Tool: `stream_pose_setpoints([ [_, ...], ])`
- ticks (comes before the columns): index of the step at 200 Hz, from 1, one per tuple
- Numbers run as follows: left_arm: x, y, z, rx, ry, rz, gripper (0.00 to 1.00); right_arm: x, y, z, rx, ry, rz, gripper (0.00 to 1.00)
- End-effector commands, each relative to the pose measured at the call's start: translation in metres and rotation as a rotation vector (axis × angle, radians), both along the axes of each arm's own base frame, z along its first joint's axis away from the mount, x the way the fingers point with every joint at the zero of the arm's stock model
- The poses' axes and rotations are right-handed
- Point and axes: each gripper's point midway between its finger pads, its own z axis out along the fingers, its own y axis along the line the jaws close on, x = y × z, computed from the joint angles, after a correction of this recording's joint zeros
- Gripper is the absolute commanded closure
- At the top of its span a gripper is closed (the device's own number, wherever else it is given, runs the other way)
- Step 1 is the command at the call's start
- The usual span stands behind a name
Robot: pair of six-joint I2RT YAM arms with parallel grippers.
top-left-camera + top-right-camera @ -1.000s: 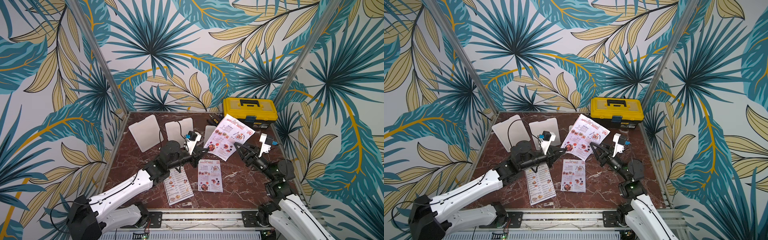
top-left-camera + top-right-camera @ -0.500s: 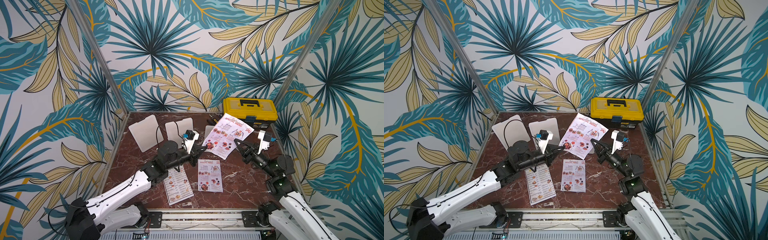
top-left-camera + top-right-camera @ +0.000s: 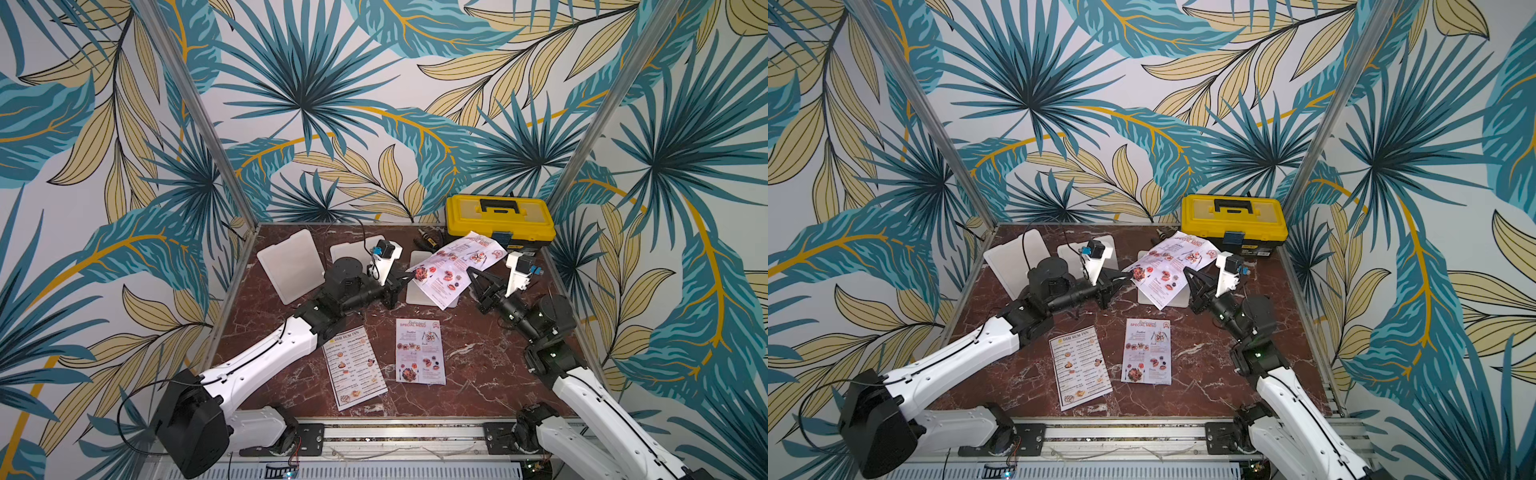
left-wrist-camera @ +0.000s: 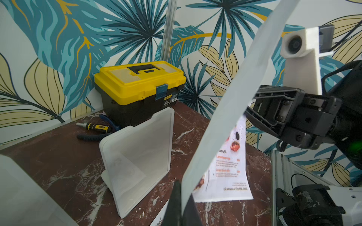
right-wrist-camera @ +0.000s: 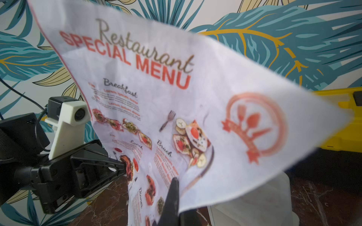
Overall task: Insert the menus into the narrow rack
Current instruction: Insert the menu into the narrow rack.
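**Held menu [image 3: 455, 266] spans both arms**

In both top views, three menus: one aloft over one of three white racks [image 3: 291, 266]; DIM SUM INN menu [image 3: 354, 368] and second special menu [image 3: 419, 351] flat on open table [image 3: 478, 378]. Left wrist: left gripper [image 4: 181, 207] pinched shut on the sheet's edge. Right wrist: right gripper [image 5: 176, 199] clamps another edge.

The DIM SUM INN menu [image 3: 355, 368] lies just left of a flat special menu [image 3: 419, 353] (toolbox [image 3: 498, 216] behind, back right).

You are viewing a robot lab cell: palm-leaf printed wall panels [image 3: 332, 83] and aluminium posts [image 3: 197, 108] are enclosing a maroon marble-patterned tabletop [image 3: 490, 365].
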Motion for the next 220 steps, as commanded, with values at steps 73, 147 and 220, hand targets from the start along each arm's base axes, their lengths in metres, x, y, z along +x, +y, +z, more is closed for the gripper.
stream_pose_setpoints([
  [73,0.043,0.014,0.041,-0.044,-0.068,0.005,1.0,0.031,0.01,0.069,0.012,-0.173,0.013,1.0],
  [147,0.075,0.005,0.045,-0.036,-0.085,-0.005,1.0,0.071,0.012,0.084,0.005,-0.21,0.003,1.0],
  [220,0.116,-0.005,0.031,-0.01,-0.083,0.005,1.0,0.11,0.001,0.084,0.077,-0.245,0.077,1.0],
])
